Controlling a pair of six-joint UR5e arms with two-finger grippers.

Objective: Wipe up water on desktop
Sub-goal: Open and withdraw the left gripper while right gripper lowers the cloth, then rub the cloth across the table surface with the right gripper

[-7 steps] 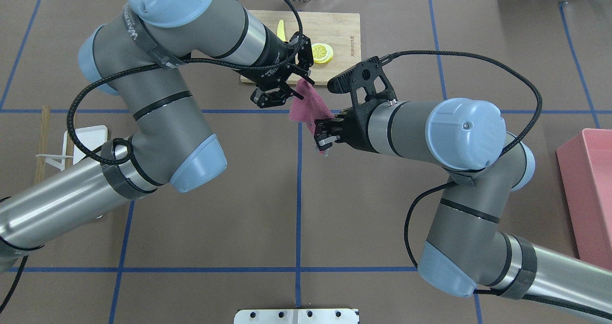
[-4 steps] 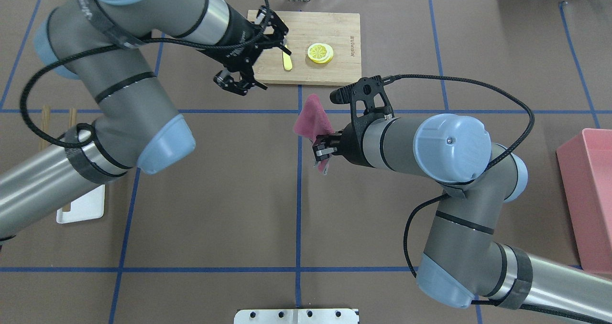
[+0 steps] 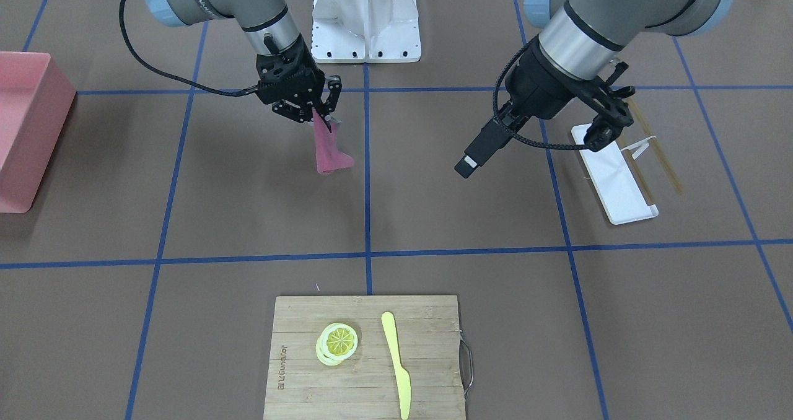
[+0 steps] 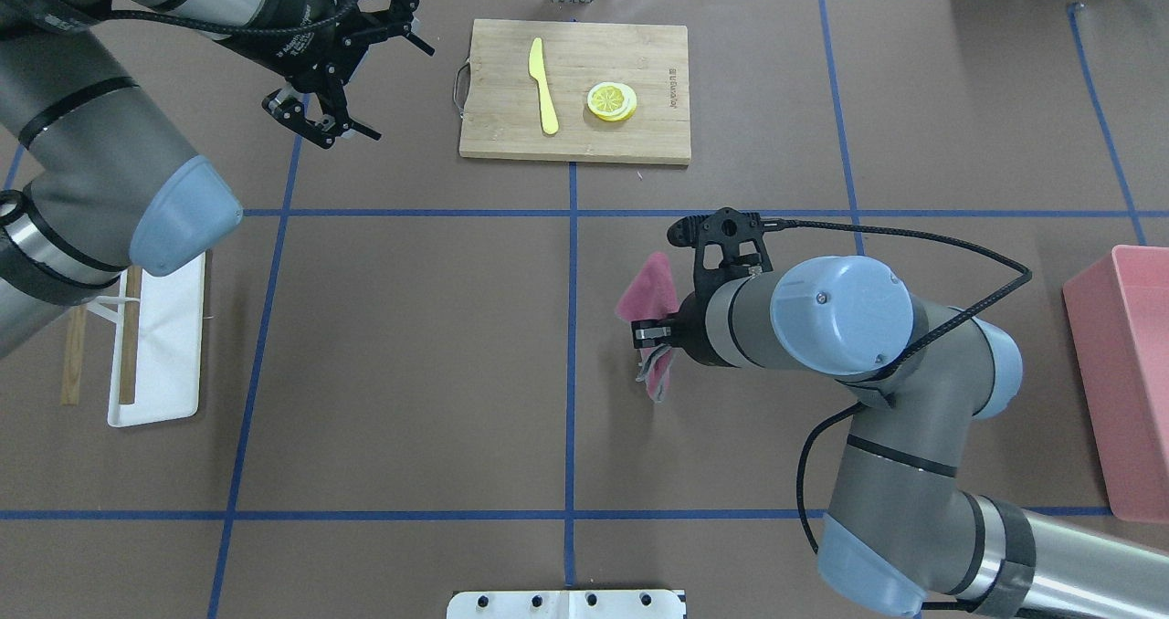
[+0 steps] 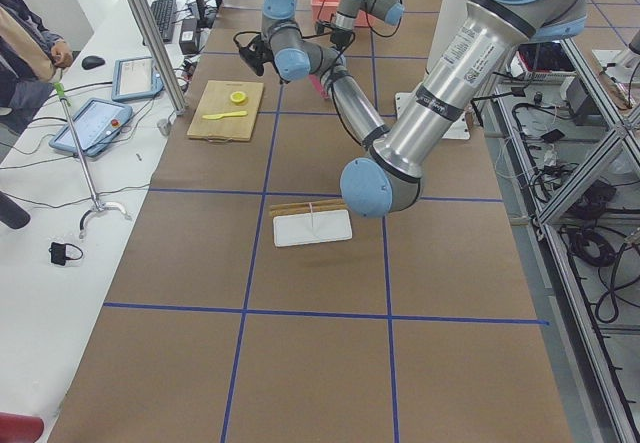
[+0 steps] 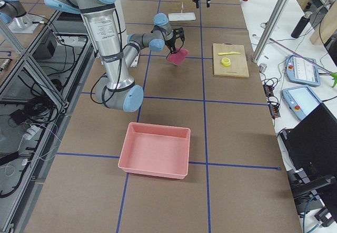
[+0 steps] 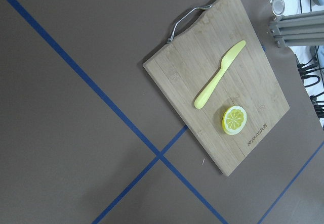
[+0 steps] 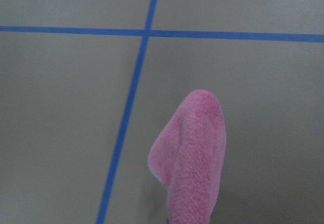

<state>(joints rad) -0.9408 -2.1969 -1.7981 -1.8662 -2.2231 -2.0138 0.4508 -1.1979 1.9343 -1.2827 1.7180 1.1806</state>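
Seen from behind the robot, with twelve o'clock on the far side, the brown desktop [image 4: 411,345] stretched wide under both arms, ruled by blue tape. I saw no wet patch on it. Just at three o'clock of its centre line a pink cloth [image 4: 647,295] hung from the right gripper [image 4: 653,336], which was clenched on the cloth's upper edge. Whether the lower end met the desktop I could not tell. At twelve o'clock lay a bamboo cutting board [image 4: 658,140] with a yellow knife [image 4: 543,85] and a lemon slice [image 4: 612,101]. At ten o'clock the left gripper [image 4: 403,93] hovered, fingers spread, grasping nothing. A white tray [image 4: 169,363] sat at nine o'clock and a pink bin [image 4: 1132,372] at three.
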